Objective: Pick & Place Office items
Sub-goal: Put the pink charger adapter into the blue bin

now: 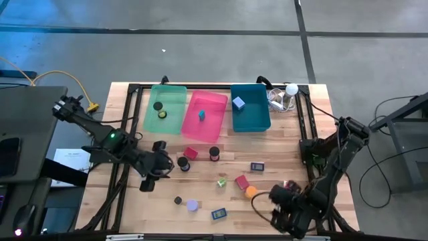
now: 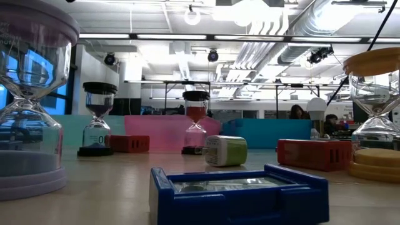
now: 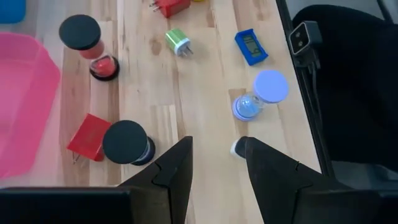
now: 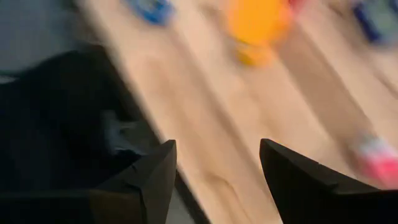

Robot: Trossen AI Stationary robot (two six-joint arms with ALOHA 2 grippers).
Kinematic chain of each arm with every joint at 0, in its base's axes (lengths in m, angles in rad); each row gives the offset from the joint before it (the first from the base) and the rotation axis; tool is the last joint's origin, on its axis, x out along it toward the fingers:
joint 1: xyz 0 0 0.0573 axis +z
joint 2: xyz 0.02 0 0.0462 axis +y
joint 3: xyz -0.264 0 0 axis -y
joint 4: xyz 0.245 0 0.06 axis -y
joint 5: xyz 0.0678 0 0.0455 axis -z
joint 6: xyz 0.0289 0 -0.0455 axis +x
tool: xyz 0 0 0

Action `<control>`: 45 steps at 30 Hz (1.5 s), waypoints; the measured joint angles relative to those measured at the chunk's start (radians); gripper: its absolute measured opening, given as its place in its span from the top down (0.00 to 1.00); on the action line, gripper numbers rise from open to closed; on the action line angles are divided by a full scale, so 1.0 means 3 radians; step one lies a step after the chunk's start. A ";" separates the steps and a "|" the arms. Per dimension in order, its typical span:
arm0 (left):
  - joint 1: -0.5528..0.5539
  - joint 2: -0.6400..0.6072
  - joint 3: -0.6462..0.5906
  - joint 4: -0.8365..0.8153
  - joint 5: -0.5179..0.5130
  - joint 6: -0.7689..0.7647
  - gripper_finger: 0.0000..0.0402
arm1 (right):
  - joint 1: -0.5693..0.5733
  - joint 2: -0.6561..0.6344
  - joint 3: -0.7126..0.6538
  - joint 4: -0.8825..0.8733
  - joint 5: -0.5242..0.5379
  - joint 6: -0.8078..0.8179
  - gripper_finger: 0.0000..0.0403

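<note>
Hovering at the lower right of the high view, the right gripper (image 1: 279,196) has its fingers parted around nothing, just beside the orange hourglass (image 1: 251,191). At centre left the left gripper (image 1: 160,165) is likewise spread and empty, near a black-topped hourglass (image 1: 183,163) and red block (image 1: 190,153). Farther up, green bin (image 1: 175,90), pink bin (image 1: 217,98) and teal bin (image 1: 251,124) already hold a few pieces.

Bright, even overhead light; ceiling lamps (image 2: 194,15) glare in the low view's upper centre. The right wrist view is heavily blurred; shadows stay soft.
</note>
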 joint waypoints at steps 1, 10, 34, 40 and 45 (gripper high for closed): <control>-0.0031 0.0000 0.0000 -0.0001 -0.0048 -0.0021 0.64 | 0.0002 0.0002 0.0000 -0.0215 -0.0090 0.0203 0.45; -0.0194 0.0001 -0.0001 0.0000 -0.0288 -0.0033 0.64 | -0.0033 0.0011 -0.0149 -0.1097 -0.0542 0.0261 0.45; -0.0202 0.0003 -0.0004 0.0125 -0.0374 0.0056 0.64 | -0.0763 0.0017 -0.1243 -0.0473 -0.1360 -0.1084 0.45; -0.0202 0.0003 -0.0004 0.0123 -0.0374 0.0057 0.64 | -0.0773 0.0016 -0.1352 -0.0128 -0.1427 -0.1202 0.45; -0.0202 0.0003 -0.0004 0.0125 -0.0374 0.0058 0.64 | -0.0771 0.0013 -0.1422 -0.0109 -0.1416 -0.1248 0.45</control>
